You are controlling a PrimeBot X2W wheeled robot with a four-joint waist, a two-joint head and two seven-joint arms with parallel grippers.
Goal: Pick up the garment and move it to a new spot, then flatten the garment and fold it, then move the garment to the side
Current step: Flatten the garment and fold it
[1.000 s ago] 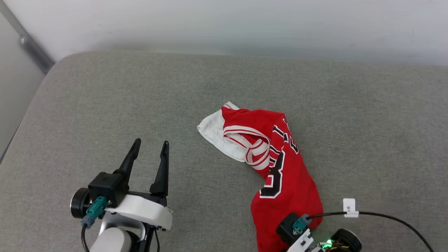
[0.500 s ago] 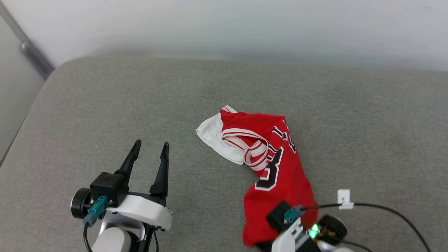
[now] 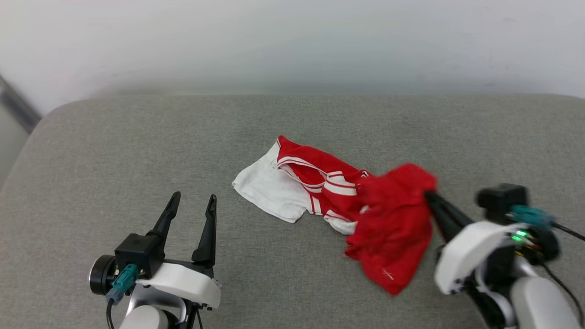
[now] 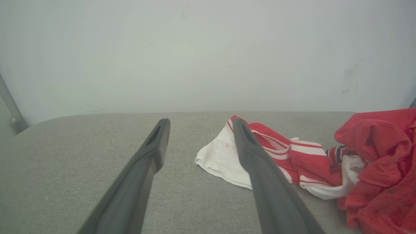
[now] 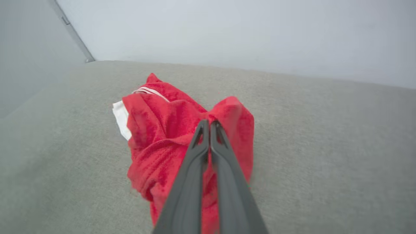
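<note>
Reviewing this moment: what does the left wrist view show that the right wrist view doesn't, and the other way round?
Left wrist view: the left gripper, open and holding nothing, and past it the white sleeve lying flat with its striped trim.
Right wrist view: the right gripper shut on a bunched fold of the red shirt, the cloth gathered at its fingertips.
Both: red cloth of the shirt, the grey cushion and the pale wall.

Garment [image 3: 393, 228] red, white sleeve, red-and-white striped trim; padded surface [image 3: 114, 151] plain grey; wall [image 3: 292, 41] pale off-white.
</note>
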